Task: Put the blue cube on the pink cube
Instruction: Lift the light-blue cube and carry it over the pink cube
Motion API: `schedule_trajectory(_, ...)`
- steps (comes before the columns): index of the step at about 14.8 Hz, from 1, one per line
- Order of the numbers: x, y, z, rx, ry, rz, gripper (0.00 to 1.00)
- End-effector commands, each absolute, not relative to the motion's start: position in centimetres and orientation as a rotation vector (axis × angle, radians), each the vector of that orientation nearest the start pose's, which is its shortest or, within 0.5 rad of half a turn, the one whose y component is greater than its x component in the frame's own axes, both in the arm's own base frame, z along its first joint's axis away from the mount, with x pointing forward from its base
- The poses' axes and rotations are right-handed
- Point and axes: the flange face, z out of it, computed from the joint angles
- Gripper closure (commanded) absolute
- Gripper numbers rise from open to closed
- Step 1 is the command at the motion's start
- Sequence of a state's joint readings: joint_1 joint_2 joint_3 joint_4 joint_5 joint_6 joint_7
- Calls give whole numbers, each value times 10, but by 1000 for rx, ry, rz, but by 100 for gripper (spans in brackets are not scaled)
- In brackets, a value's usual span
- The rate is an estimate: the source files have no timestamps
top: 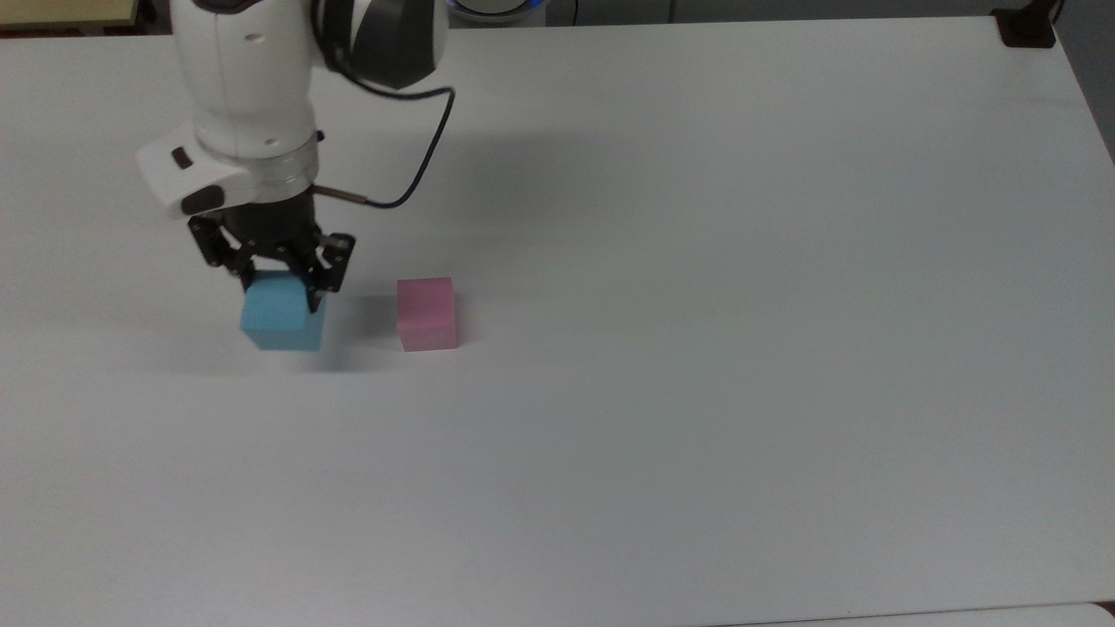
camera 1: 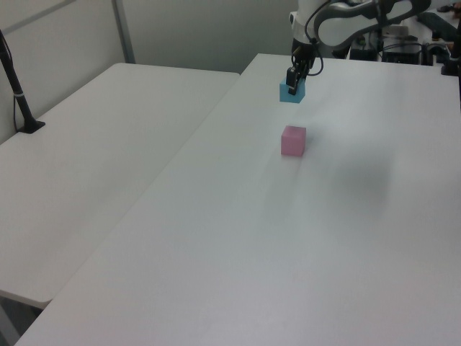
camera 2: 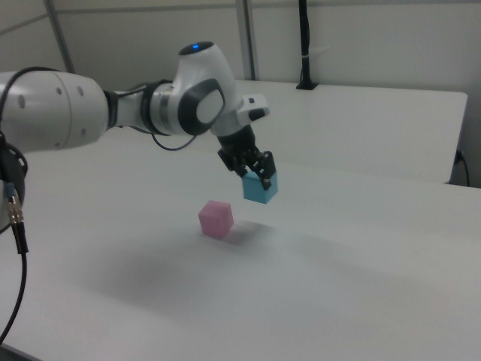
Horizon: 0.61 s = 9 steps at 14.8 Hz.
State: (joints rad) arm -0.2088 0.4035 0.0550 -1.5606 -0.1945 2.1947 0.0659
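While the pincer (top: 280, 292) grips the blue cube (top: 283, 320) by its upper part, you see the cube hanging clear of the counter (top: 697, 348), as the right view shows by the gap beneath it. The pink cube (top: 427, 313) rests on the counter below the pincer and off to the top view's right, well apart from the load.

Risks, as judged from here: the fingers (camera 2: 262, 178) hold only the top of the blue cube (camera 2: 260, 188), so a quick traverse could let it pivot or slip. A low carry could knock the pink cube (camera 2: 216, 219) aside, since it sits loose on a smooth surface. An off-centre release could leave the blue cube overhanging and let it topple.

Both cubes are matte, plain-faced and alike in size, with flat tops and square edges; the counter is white, smooth and faintly glossy
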Motion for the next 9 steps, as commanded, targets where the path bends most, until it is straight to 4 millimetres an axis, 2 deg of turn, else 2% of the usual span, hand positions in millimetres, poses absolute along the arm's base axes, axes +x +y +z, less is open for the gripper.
schedule_trajectory(1, 662, -72, 455, -3294, 135, -179, 70)
schedule_trajectory(4, 652, -35, 449, -3286, 50, -16, 73)
schedule_trajectory(7, 650, -14, 437, -3265, 28, 12, 73)
schedule_trajectory(9, 654, -8, 433, -3243, 133, -30, 73)
